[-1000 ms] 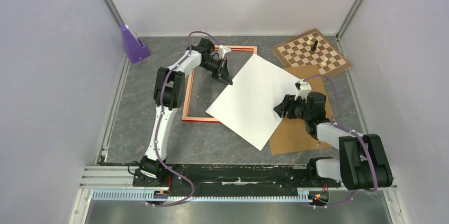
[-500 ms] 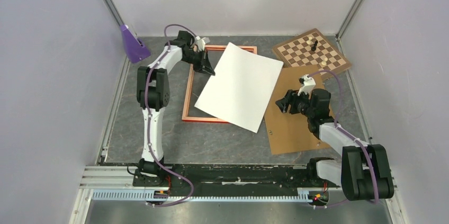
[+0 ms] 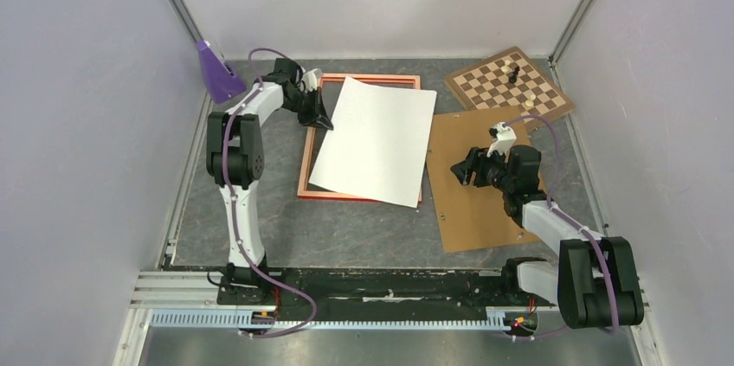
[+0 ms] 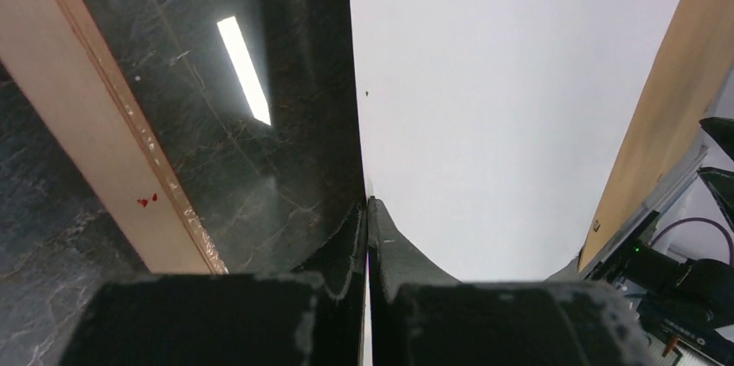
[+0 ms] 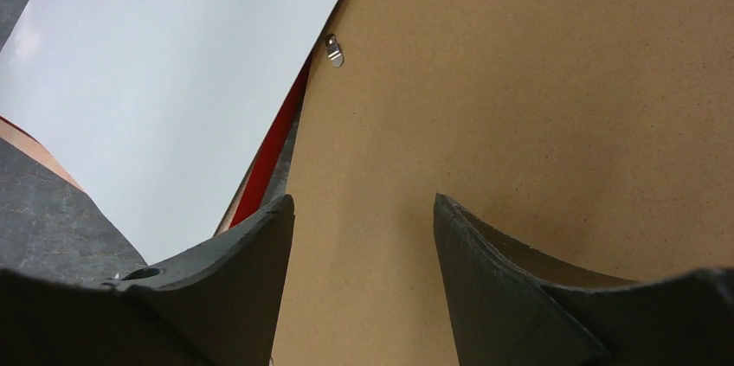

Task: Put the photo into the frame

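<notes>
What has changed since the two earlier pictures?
The left gripper, shut on an edge of the photo, pulled it to the left and turned it, so the photo now lies mostly over the frame. The right gripper, open above the backing board, hardly moved. The frame, backing board and chessboard stayed in place.

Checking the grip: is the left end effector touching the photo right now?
Touching. The left wrist view shows the left end effector pinched shut on the near edge of the photo, white back up.

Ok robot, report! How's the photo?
Left gripper shut on photo edge. Right gripper open, empty, over backing board. Photo white-side up, crooked across frame. Nothing blocking.
</notes>
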Robot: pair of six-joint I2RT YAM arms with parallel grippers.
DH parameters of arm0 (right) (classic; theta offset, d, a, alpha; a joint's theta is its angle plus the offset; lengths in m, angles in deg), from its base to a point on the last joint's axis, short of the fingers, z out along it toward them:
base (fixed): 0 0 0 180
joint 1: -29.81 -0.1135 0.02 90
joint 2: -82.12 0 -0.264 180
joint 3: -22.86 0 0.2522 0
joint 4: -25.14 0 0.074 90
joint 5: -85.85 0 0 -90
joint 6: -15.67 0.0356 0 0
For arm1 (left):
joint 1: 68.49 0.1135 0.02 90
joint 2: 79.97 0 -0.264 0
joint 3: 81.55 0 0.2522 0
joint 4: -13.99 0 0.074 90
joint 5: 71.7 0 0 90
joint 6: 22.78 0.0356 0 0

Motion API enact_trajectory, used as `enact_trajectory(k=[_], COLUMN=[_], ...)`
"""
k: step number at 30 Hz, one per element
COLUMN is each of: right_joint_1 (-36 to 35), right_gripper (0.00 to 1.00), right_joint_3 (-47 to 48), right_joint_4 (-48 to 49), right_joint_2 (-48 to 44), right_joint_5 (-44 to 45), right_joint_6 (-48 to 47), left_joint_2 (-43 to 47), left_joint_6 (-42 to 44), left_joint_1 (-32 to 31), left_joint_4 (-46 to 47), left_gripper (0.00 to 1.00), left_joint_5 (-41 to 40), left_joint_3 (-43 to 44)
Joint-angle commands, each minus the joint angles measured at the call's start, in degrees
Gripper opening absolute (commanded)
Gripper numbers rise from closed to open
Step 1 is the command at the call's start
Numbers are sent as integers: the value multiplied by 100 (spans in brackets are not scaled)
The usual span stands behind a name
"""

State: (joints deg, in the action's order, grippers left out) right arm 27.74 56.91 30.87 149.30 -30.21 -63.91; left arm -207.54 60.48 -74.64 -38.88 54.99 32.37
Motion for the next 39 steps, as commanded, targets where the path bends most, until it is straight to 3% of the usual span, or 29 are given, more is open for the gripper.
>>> enact_trajectory(k=[1, 39], right_joint_1=[21, 75], right_gripper=[64, 63], right_joint_3=[98, 65], right_joint_4=[139, 187], right_joint_2=[-93, -75], right_joint_5=[-48, -48], right_joint_6=[-78, -78], left_joint_2=[623, 1342], left_joint_6=[-371, -1034], left_joint_1=[60, 263], left_joint_4=[484, 1338], left_gripper=[2, 2], left_joint_5=[-425, -1050], left_joint_3=[-210, -1356])
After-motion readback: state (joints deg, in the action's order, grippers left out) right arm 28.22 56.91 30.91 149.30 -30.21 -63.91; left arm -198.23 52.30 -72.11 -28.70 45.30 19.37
